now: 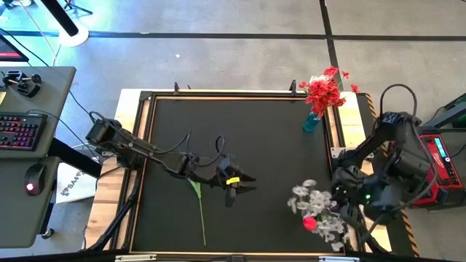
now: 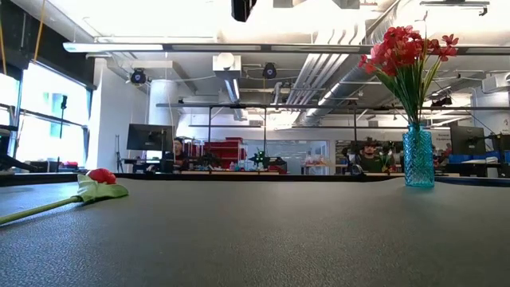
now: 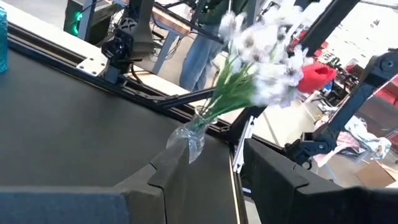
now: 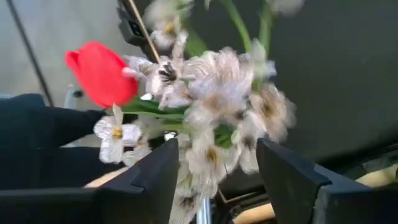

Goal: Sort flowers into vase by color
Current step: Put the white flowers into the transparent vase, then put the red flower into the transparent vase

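Both pairs of jaws stand apart with nothing between them. On the right gripper (image 4: pixel 211 177) the two dark fingers frame a spray of white blossoms (image 4: pixel 211 118) without touching any stem, and a single red bud (image 4: pixel 101 73) sits among those blossoms, which reads as a flower just let go into the bunch. That bunch stands in a clear glass vase (image 3: pixel 189 138) at the near right corner of the black table (image 1: pixel 240 131), just beside the right arm's base, so the arm needs little reach to drop stems into it. If the sort is by colour, a red bud among white looks misplaced, though I cannot tell whether its stem is truly in the vase or only resting against the spray. At the far right corner a turquoise vase (image 2: pixel 418 155) holds red blossom clusters (image 2: pixel 405 49) upright, the likely home for red. The left gripper (image 1: pixel 234 183) hovers high over mid-table, its fingers spread and pointed toward the white bunch, holding nothing. Just to its left a loose flower lies flat, its green stem (image 1: pixel 199 211) running toward the near edge; the low view shows a red-headed flower (image 2: pixel 100 176) lying on the table, probably the same one, not yet sorted.
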{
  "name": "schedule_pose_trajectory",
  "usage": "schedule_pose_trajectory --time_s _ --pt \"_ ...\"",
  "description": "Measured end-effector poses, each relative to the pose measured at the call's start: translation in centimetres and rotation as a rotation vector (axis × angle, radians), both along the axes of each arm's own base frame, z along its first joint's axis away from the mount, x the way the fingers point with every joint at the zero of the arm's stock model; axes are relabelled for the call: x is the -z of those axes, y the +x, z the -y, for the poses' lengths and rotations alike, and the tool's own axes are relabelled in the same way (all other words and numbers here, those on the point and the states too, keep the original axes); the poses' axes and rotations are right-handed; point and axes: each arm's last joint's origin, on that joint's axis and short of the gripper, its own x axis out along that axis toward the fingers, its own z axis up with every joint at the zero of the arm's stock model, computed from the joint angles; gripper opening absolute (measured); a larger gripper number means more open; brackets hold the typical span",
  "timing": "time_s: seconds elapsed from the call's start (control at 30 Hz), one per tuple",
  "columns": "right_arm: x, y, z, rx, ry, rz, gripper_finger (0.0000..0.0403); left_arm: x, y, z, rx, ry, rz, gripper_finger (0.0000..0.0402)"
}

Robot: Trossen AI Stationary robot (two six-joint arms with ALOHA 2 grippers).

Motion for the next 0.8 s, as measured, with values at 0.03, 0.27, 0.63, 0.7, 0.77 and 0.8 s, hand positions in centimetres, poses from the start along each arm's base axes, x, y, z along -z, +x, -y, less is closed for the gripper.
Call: schedule_pose_trajectory --time_s 0.03,0.27,0.63,0.7,0.77,0.8 --pt "-0.2 -0.2 0.3 0.004 0.013 0.007 0.0205 0.0 -0.1 0.1 0.001 0.001 -0.006 0.0142" --pt "-1.5 -0.3 1.3 0.092 0.055 0.19 0.0204 2.9 -1.8 0.8 -0.191 -0.197 -0.333 0.0142" --pt "-2.1 0.3 1.2 0.178 0.049 0.347 0.0204 8.5 -9.2 2.9 -0.756 -0.451 -0.831 0.0142" --pt "-2.1 0.3 1.2 0.18 0.047 0.351 0.0204 9.5 -9.9 3.4 -0.786 -0.509 -0.822 0.0142" --pt "-2.1 0.3 1.2 0.18 0.046 0.351 0.0204 10.2 -10.5 3.8 -0.803 -0.561 -0.809 0.0142" --pt "-2.1 0.3 1.2 0.181 0.046 0.352 0.0204 10.6 -10.6 3.9 -0.802 -0.583 -0.801 0.0142"
